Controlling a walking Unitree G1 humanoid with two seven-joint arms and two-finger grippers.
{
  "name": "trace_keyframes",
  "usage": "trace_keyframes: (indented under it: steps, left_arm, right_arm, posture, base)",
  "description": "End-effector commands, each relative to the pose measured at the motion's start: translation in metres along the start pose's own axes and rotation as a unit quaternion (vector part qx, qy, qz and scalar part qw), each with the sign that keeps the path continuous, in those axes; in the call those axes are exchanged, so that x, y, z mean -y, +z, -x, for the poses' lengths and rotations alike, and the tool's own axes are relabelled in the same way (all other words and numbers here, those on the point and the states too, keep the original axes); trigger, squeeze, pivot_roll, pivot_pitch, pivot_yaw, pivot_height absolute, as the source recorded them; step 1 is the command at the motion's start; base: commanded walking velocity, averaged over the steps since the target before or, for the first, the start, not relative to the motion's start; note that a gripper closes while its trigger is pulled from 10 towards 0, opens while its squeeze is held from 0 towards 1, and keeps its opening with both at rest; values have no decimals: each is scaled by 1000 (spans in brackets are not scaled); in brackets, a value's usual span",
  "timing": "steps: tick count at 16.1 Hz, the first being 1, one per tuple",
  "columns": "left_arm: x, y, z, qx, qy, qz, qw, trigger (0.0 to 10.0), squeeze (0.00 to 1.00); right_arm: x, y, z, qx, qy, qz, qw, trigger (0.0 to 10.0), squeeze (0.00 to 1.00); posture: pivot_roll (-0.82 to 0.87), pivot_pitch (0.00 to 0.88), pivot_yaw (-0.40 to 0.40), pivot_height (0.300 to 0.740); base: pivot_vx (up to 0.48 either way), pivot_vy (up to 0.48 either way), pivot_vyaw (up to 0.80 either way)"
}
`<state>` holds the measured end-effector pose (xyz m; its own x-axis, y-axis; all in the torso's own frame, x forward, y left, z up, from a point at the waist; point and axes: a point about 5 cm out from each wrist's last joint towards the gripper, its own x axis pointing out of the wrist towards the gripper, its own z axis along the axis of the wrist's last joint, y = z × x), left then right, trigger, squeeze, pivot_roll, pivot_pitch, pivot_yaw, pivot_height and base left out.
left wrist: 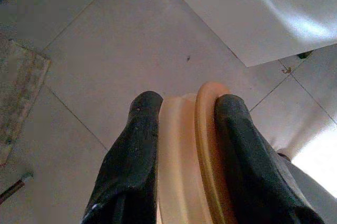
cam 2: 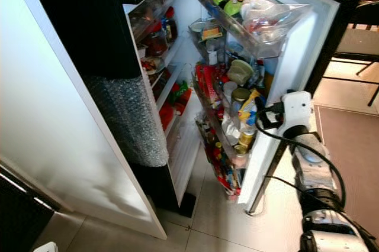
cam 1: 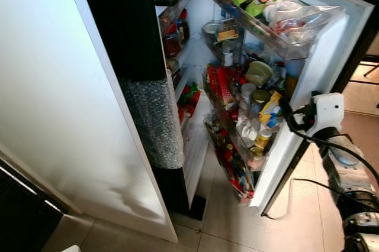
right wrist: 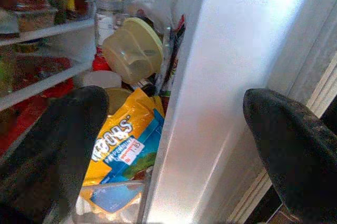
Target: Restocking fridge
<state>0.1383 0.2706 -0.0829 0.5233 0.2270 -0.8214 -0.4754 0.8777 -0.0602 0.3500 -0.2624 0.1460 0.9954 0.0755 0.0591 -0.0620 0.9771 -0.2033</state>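
Note:
The fridge stands open, and its white door (cam 1: 323, 68) is swung out to the right with packed shelves. My right gripper (right wrist: 174, 108) is open, one finger on each side of the door's edge (right wrist: 210, 103). Just inside that edge sit a yellow snack bag (right wrist: 124, 145) and a pale green lidded tub (right wrist: 131, 50). My left gripper (left wrist: 181, 103) hangs low over the tiled floor. It is shut on a round cream and orange container (left wrist: 181, 155) held edge-on between the fingers.
The inner shelves (cam 1: 177, 45) hold jars and red packets. Bubble wrap (cam 1: 157, 122) covers a black upright edge beside a white panel (cam 1: 59, 86). Tiled floor (cam 1: 237, 228) lies below the door. A brown rug (cam 2: 349, 139) and chair legs (cam 2: 361, 33) are at the right.

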Motion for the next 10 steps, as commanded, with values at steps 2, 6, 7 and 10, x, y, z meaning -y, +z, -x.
trace_keyframes:
  steps: [2, 6, 7, 10]
  left_arm:
    - [-2, -4, 1, -8, 5, 8, 1000, 10000, 0]
    - [-2, -5, 1, -9, 6, 5, 1000, 10000, 0]
    - [-2, -5, 1, -10, 6, 4, 1000, 10000, 0]
    - [-1, -4, 1, -11, 4, 0, 1000, 10000, 0]
  right_arm:
    - [31, 2, 11, 6, -64, 10, 998, 10000, 0]
    - [93, -28, 63, -70, -197, 47, 977, 10000, 0]
    - [105, -36, 78, -89, -238, 42, 966, 10000, 0]
    - [103, -62, 99, -135, -271, 26, 953, 10000, 0]
  posture:
    - [-149, 0, 71, 740]
    - [-157, 0, 71, 740]
    - [-161, 0, 69, 740]
    - [-165, 0, 68, 740]
  base:
    - [0, 0, 0]
    - [0, 0, 0]
    - [0, 0, 0]
    - [0, 0, 0]
